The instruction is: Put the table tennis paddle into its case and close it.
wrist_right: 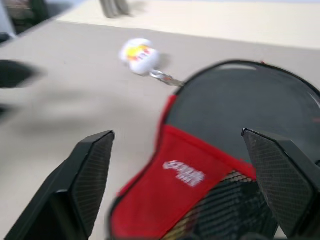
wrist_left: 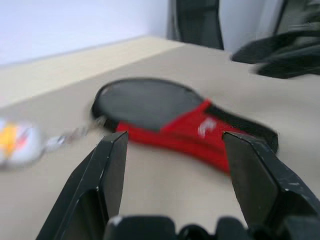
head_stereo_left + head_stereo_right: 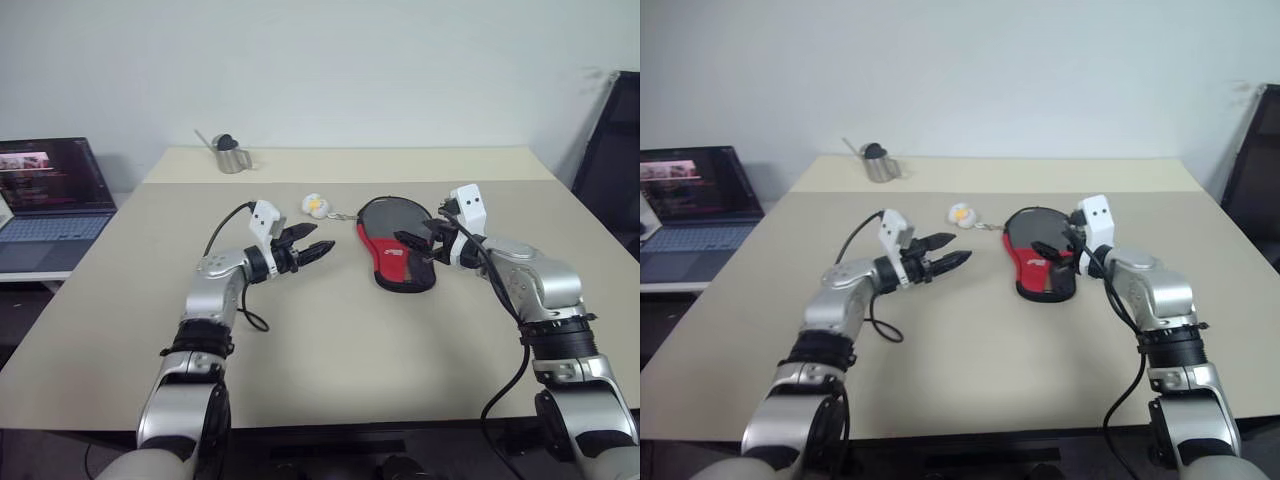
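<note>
paddle case (image 3: 397,247): one | white round keychain charm (image 3: 315,205): one | metal cup (image 3: 230,155): one | laptop (image 3: 48,203): one | black chair (image 3: 610,165): one | tabletop (image 3: 330,340): one | end effectors: two, left end effector (image 3: 312,246), right end effector (image 3: 415,247)

The left gripper (image 2: 172,150) has its fingers apart (nothing between them), and the case (image 2: 175,120) lies flat on the table (image 2: 165,185)

White lettering sits on the red panel of the black-and-red paddle-shaped fabric case (image 1: 210,165), between the right gripper's (image 1: 177,185) spread fingers, too blurred to read.
</note>
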Available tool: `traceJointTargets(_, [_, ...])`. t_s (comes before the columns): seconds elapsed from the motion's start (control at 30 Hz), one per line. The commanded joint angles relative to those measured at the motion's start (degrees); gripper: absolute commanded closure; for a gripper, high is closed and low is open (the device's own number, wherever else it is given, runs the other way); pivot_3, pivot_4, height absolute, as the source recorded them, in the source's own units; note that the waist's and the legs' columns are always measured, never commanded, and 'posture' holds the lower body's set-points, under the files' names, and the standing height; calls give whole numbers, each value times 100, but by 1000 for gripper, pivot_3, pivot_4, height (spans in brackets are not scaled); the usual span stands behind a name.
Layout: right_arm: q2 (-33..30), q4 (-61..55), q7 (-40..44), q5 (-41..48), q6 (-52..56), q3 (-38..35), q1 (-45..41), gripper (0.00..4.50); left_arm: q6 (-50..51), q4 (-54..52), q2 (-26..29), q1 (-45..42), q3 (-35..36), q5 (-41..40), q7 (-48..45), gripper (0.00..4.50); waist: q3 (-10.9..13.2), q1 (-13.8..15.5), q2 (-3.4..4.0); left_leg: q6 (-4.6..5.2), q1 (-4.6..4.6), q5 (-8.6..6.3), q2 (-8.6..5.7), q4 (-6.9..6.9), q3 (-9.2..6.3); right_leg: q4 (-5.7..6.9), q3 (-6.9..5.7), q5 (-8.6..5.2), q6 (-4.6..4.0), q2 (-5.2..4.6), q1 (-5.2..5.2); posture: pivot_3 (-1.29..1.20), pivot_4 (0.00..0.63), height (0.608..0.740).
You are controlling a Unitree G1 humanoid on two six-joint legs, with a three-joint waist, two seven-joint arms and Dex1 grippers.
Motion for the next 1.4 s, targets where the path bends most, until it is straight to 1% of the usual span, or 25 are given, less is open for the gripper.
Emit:
traceJointTargets(0.03, [102,1123,-87,-504,-679,73,-533,39,964,-1871,330,384,165,-777,-20,1246,0,20,0,0,-2,0,-6,1,-1,-2,-3,0,0,-8,1,0,150,740])
traceJointTargets(0.1, [155,1884,-59,-653,-991,24,-789,39,1353,-2541,538,676,227,-1034,86,1246,0,44,0,-1,-2,0,-10,3,6,-5,3,1,3,-15,3,0,150,740])
traceJointTargets(0.23, [129,3001,30,-872,-1545,-72,-1154,39,1842,-3348,946,1085,415,-1398,267,1246,0,41,0,0,-1,0,-13,4,5,-8,1,2,3,-20,6,0,150,740])
traceJointTargets(0.33, [68,3295,181,-950,-1724,-110,-1242,39,2024,-3697,1261,1293,529,-1583,314,1246,0,18,0,0,0,0,-9,2,2,-5,0,1,3,-13,5,0,150,740])
traceJointTargets(0.47, [-48,3367,284,-941,-1685,-229,-1184,39,2048,-3782,1529,1394,659,-1639,448,1246,0,-3,0,0,2,0,-6,2,2,-3,1,1,3,-8,4,0,150,740])
traceJointTargets(0.67, [-50,3943,31,-1041,-1854,-428,-1233,39,2002,-3714,1520,1277,549,-1656,639,1246,0,-3,0,0,4,0,-7,3,6,-5,4,1,3,-9,6,0,150,740])
traceJointTargets(0.9, [43,4639,46,-1425,-2236,-320,-1452,39,1928,-3655,1496,1130,425,-1641,713,1246,0,-8,0,0,4,0,-7,2,8,-5,6,1,3,-8,5,0,150,740])
traceJointTargets(1.07, [172,4888,314,-1774,-2481,-107,-1625,39,1911,-3640,1547,1115,398,-1638,691,1246,0,-26,0,-1,8,0,-7,0,9,-5,8,1,3,-8,6,0,150,740])
traceJointTargets(1.27, [316,5161,739,-2146,-2504,171,-1775,39,1863,-3600,1620,1136,408,-1618,648,1246,0,-94,0,-1,18,0,-6,-1,11,-2,12,2,2,-7,10,0,150,740])
traceJointTargets(1.4, [387,5292,835,-2292,-2435,228,-1841,39,1809,-3571,1666,1197,422,-1604,619,1246,0,-153,0,-1,22,0,-6,-1,12,-2,13,2,3,-7,13,0,150,740])
